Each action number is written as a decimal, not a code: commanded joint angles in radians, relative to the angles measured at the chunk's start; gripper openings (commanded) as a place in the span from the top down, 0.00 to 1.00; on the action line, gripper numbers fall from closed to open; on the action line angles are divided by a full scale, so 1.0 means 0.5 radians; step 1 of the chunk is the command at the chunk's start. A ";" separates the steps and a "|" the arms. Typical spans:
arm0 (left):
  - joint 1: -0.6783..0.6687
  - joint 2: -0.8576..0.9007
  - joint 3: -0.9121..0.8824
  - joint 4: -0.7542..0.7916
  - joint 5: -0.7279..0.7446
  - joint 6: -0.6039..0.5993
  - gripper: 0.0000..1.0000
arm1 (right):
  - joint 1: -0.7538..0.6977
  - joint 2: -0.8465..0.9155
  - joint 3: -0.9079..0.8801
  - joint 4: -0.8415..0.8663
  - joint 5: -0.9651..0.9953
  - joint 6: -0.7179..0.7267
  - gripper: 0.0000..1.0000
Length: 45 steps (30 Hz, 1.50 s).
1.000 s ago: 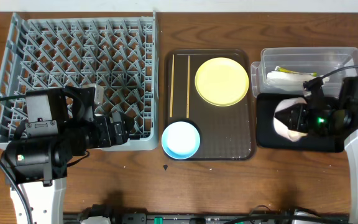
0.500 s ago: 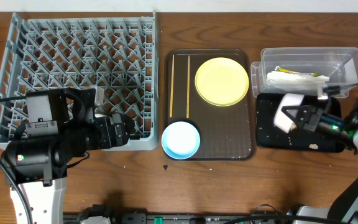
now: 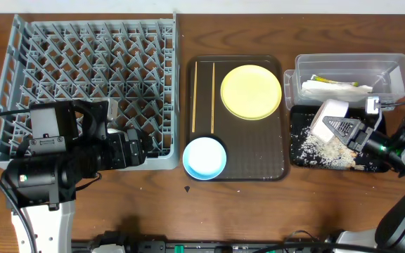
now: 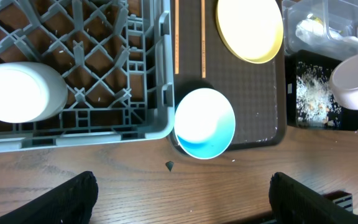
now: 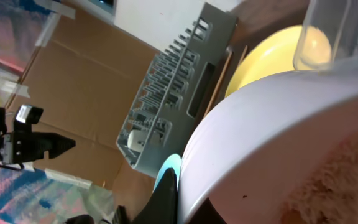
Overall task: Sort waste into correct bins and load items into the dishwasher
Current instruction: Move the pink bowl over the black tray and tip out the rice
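White bowl [image 3: 327, 118], the item in hand: I hold it with my right gripper [image 3: 343, 128] clenched on its rim, tipped on edge above the black tray [image 3: 297, 160] at the right of the table, just in front of the clear tub [image 3: 394, 65]. Whitish rice scraps [image 3: 322, 147] lie scattered on the tray beneath it; the right wrist view shows a grainy patch beside the bowl's wall, but I cannot tell whether it is inside the bowl or on the tray. The bowl reads as rigid, smooth and glossy, so I judge it light but slippery under a rim pinch, and possibly breakable if ceramic. The sound hold is across the wall, one finger inside and one outside, seated deep instead of at the lip. It should be carried low and set among the pegs of the grey dish rack [image 3: 48, 70], where a small white cup [image 4: 17, 92] already stands. My left gripper [image 3: 140, 145] hangs spread and empty at the rack's near edge. On the brown serving tray [image 3: 252, 147] wait the yellow plate [image 3: 251, 91], the light blue bowl [image 3: 204, 157] and two chopsticks [image 3: 195, 95].
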 commanded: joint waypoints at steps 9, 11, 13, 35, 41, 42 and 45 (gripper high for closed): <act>-0.006 0.008 0.036 -0.011 0.034 0.040 0.11 | -0.108 0.021 -0.007 0.111 -0.072 0.091 0.99; -0.006 0.008 0.036 -0.011 0.034 0.040 0.11 | -0.117 0.031 -0.008 0.153 0.039 0.383 0.99; -0.006 0.008 0.036 -0.011 0.034 0.041 0.11 | -0.108 0.018 -0.008 0.032 -0.187 0.206 0.99; -0.006 0.008 0.036 -0.003 0.034 0.040 0.11 | -0.056 -0.073 -0.006 -0.042 0.303 0.628 0.99; -0.007 0.008 0.036 0.004 0.034 0.040 0.11 | 0.076 -0.282 -0.004 -0.154 0.452 0.562 0.99; -0.006 0.008 0.036 0.011 0.034 0.040 0.11 | 0.146 -0.355 -0.003 -0.163 0.558 0.587 0.99; -0.006 0.012 0.037 0.038 0.034 0.031 0.11 | 0.455 -0.567 -0.003 -0.158 0.918 0.694 0.99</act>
